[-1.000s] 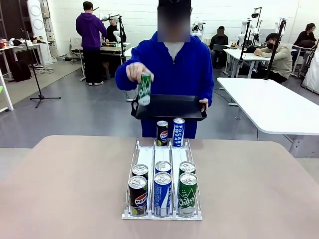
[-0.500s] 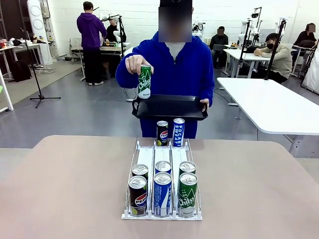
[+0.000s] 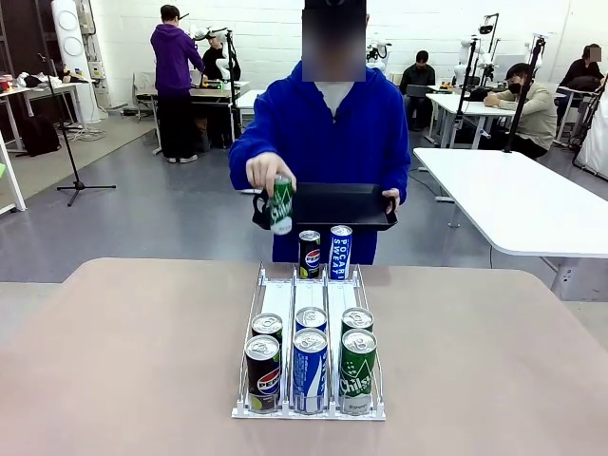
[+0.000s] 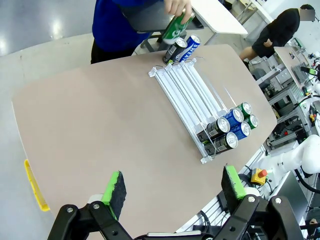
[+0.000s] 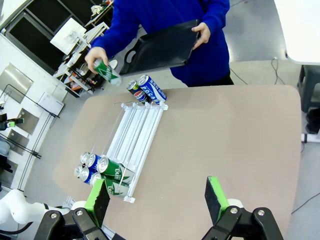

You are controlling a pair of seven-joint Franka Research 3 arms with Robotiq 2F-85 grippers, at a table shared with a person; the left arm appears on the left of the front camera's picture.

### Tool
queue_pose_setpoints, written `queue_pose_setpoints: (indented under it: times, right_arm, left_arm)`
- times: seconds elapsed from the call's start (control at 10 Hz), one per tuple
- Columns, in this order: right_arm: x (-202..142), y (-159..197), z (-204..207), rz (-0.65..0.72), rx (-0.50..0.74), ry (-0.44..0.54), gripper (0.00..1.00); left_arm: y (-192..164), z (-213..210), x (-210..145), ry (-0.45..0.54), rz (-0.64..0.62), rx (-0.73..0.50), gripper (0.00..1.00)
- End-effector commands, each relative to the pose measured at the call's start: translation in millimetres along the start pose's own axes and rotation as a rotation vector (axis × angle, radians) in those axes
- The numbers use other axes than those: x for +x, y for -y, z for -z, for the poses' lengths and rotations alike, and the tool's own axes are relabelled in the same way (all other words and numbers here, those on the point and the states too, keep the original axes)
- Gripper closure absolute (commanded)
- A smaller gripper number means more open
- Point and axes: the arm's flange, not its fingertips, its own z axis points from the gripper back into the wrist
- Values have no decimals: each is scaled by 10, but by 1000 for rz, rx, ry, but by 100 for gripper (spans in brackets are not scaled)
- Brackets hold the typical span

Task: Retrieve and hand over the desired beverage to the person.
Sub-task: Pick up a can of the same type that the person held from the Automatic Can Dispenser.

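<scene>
The person (image 3: 323,123) in a royal-blue hoodie stands at the far side of the table. One hand holds a black tray (image 3: 337,206); the other grips a tilted green can (image 3: 281,204) beside the tray's left edge, above the far end of the white can rack (image 3: 280,299). At that far end stand a Pepsi can (image 3: 310,254) and a blue-and-white can (image 3: 340,252). Several cans fill the near end, with a green can (image 3: 357,370) at the front right. My left gripper (image 4: 173,185) and right gripper (image 5: 157,199) hover open high above the table, holding nothing.
The tan table (image 3: 123,361) is bare on both sides of the rack. A white table (image 3: 513,195) stands at the back right, and other people work farther off. A yellow strip (image 4: 34,185) lies at the table's edge in the left wrist view.
The person's hand lifted the green can to chest height, then lowered it, tilted, to the tray's left edge. The cans in the rack have not moved.
</scene>
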Motion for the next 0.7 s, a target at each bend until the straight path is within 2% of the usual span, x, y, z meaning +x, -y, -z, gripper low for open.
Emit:
queue_pose_setpoints:
  times: [0.0,0.6]
  right_arm:
    - [22,21,20,-9,17,13,0]
    - [22,21,20,-9,17,13,0]
  left_arm:
    - [-19,-7,13,9,22,-14,0]
    - [-19,-7,13,9,22,-14,0]
